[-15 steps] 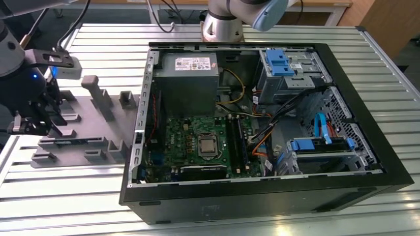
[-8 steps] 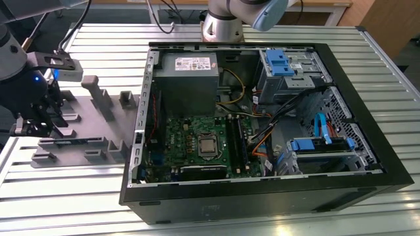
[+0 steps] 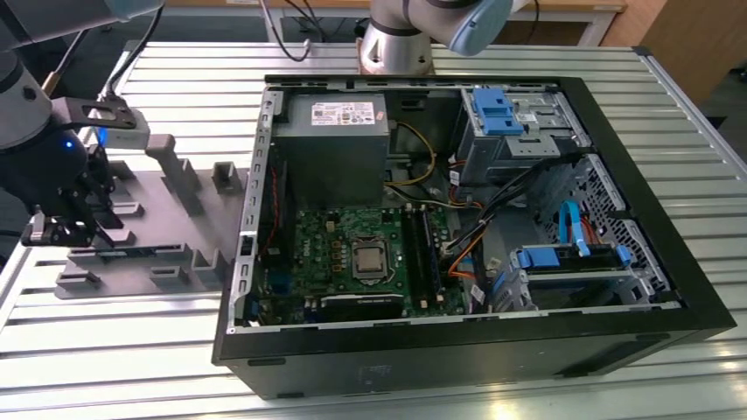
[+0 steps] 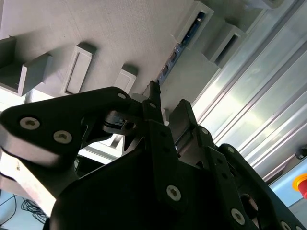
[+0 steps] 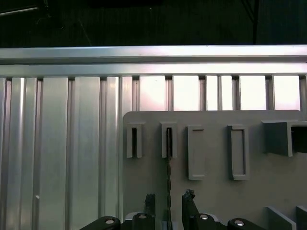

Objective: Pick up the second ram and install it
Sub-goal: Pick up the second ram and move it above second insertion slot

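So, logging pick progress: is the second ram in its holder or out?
In. In the first wrist view the second ram stands on edge in a slot of the grey holder, the open gripper straddling it.

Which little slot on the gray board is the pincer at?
The narrow slot with the thin dark ram stick standing in it; that stick runs between the open pincer. The two wider frames nearby look empty.
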